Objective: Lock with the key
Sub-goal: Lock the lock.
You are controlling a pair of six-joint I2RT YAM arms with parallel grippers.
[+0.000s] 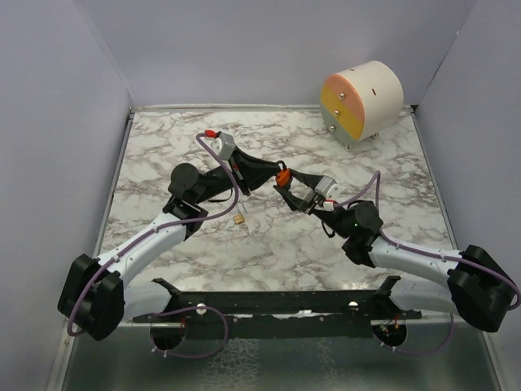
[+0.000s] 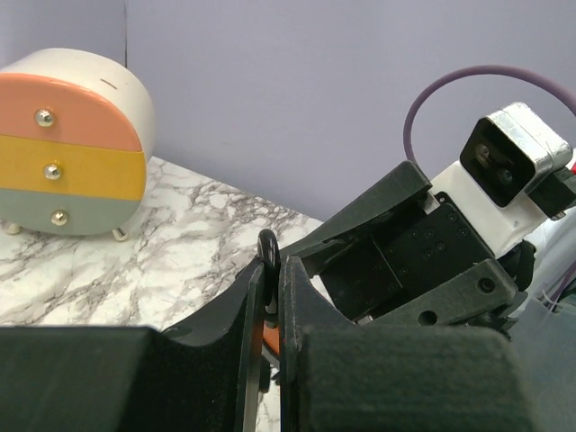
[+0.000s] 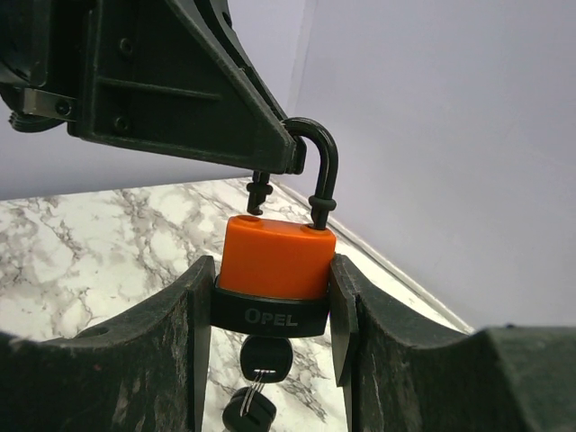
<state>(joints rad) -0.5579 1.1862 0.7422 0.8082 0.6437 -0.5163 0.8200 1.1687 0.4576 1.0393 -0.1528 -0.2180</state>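
An orange padlock (image 3: 277, 254) with a black base marked OPEL is held in mid-air above the table's middle (image 1: 282, 177). My right gripper (image 3: 270, 279) is shut on its body from both sides. Its black shackle (image 3: 321, 166) is open, the short leg lifted clear of its hole. My left gripper (image 2: 272, 270) is shut on the top of the shackle (image 2: 267, 250), coming in from the left (image 1: 264, 173). A black-headed key (image 3: 266, 358) sits in the lock's underside, and a second key (image 3: 249, 412) hangs from it on a ring.
A round drawer unit (image 1: 362, 102) with pink, yellow and grey-green fronts stands at the back right. A small tan object (image 1: 239, 219) lies on the marble table (image 1: 163, 147) below the left arm. Grey walls enclose the table.
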